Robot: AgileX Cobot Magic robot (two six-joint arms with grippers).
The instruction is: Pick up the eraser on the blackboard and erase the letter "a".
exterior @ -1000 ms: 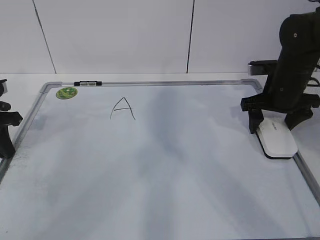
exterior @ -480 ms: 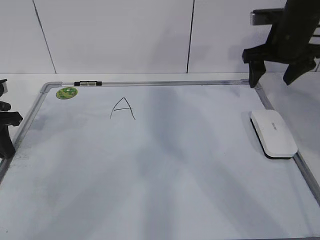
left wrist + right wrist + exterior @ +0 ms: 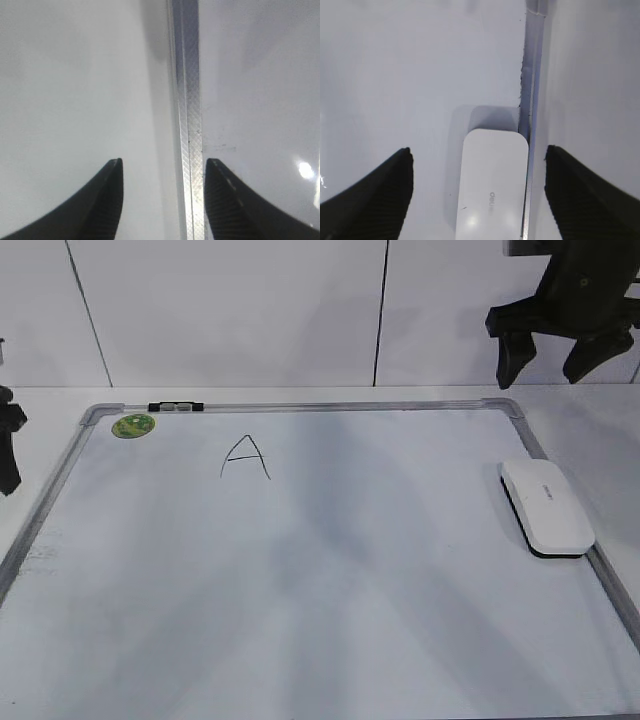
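The eraser (image 3: 547, 506), a white rounded block, lies flat at the right edge of the blackboard (image 3: 330, 570), against its grey frame. My right gripper (image 3: 545, 365) hangs open high above the board's back right corner. In the right wrist view the eraser (image 3: 492, 185) lies far below, between the spread jaws of the right gripper (image 3: 479, 150), untouched. My left gripper (image 3: 164, 161) is open, and the board's left frame (image 3: 189, 100) runs between its fingers below; at the exterior view's left edge only a part of the left gripper (image 3: 8, 450) shows. The letter "a" is on the board.
A thin angular capital "A" (image 3: 245, 457) is drawn on the board's back left part. A round green sticker (image 3: 133, 425) sits in the back left corner and a black clip (image 3: 175, 407) on the top frame. A white wall stands behind.
My right gripper has risen from around the eraser to high above the back corner, leaving the eraser lying where it was. The left gripper has lifted at the board's left edge.
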